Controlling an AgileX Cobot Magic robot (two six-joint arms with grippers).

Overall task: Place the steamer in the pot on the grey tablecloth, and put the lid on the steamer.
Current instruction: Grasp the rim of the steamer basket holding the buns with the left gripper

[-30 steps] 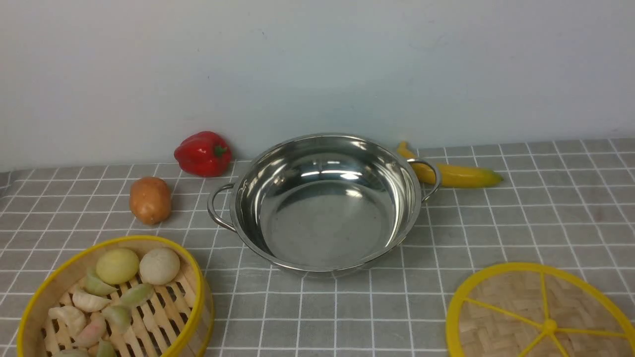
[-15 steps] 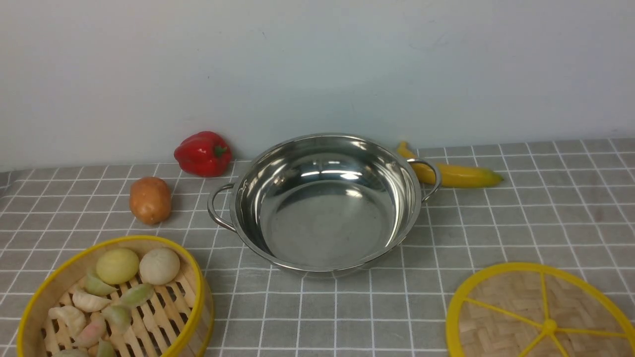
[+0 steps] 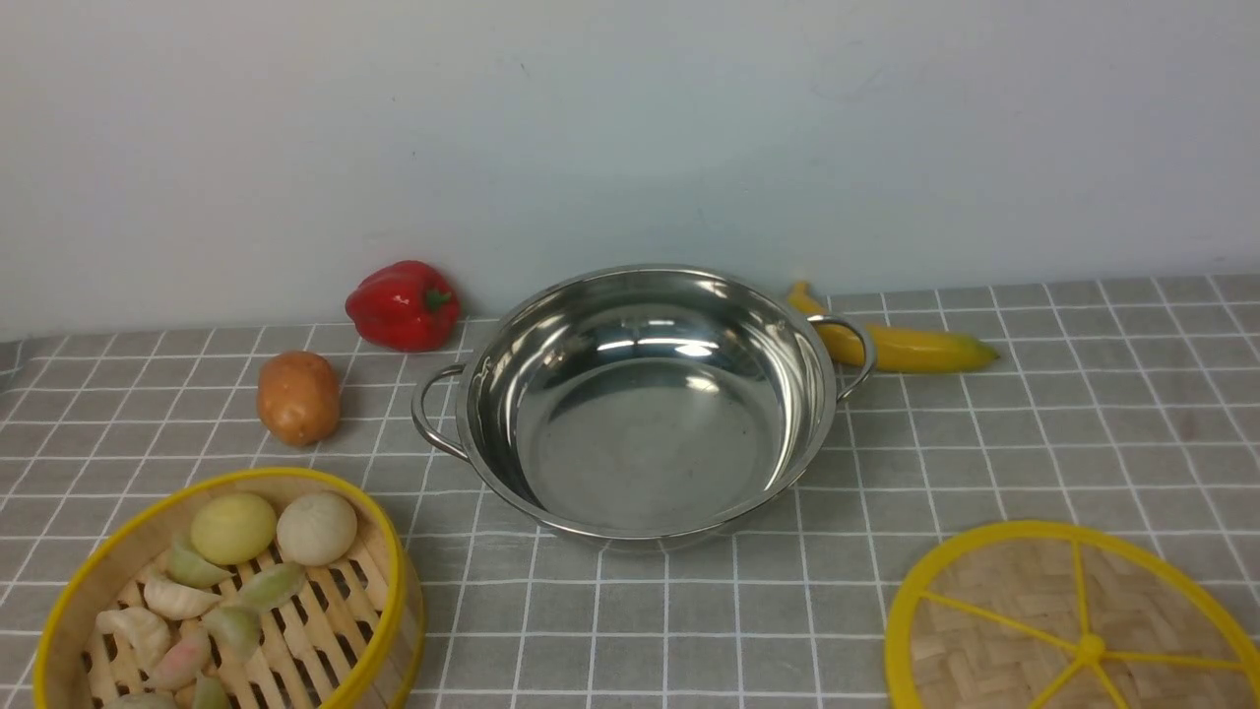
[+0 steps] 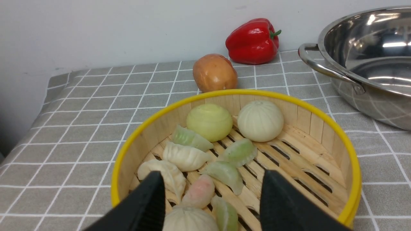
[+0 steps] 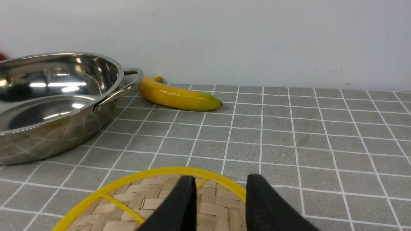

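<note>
The steamer (image 3: 315, 620), a yellow-rimmed bamboo basket with toy buns and dumplings, sits at the front left of the grey tablecloth (image 3: 1083, 414). The shiny pot (image 3: 640, 443) stands empty in the middle. The lid (image 3: 1068, 630) lies flat at the front right. Neither gripper shows in the front view. In the left wrist view my left gripper (image 4: 212, 179) is open and empty, fingers spread above the steamer's (image 4: 308, 118) near side. In the right wrist view my right gripper (image 5: 221, 183) is open with a narrower gap, empty, above the lid's (image 5: 151, 205) far rim.
A red pepper (image 3: 404, 305) and a potato (image 3: 297, 397) lie behind the steamer, left of the pot. A banana (image 3: 906, 345) lies behind the pot's right handle. A pale wall closes off the back.
</note>
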